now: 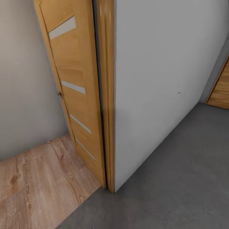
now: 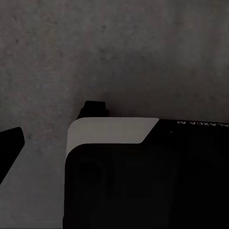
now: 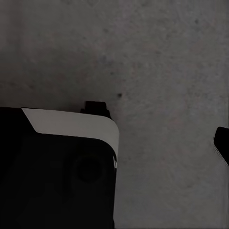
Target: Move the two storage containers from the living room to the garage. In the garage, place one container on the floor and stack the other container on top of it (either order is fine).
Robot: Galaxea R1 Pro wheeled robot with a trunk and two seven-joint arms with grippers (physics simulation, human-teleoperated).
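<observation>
The two storage containers are out of view. In the head view I face a doorway: the garage's dark grey concrete floor [image 1: 178,178] runs to the right, and light wood-plank floor [image 1: 35,184] lies to the left. One dark fingertip [image 2: 9,148] of the left gripper shows at the picture's edge above the concrete. The right wrist view has one fingertip [image 3: 222,143] of the right gripper, likewise at the edge. Each stands far out to the side with bare concrete beside it and nothing held.
A honey-wood door [image 1: 76,95] with frosted strips stands swung open over the wood floor, hinged at a wooden frame [image 1: 106,95]. A white wall [image 1: 159,79] runs back to the right, toward another wooden door [image 1: 221,90]. My black-and-white base [image 2: 143,181] [image 3: 57,171] sits under both wrists.
</observation>
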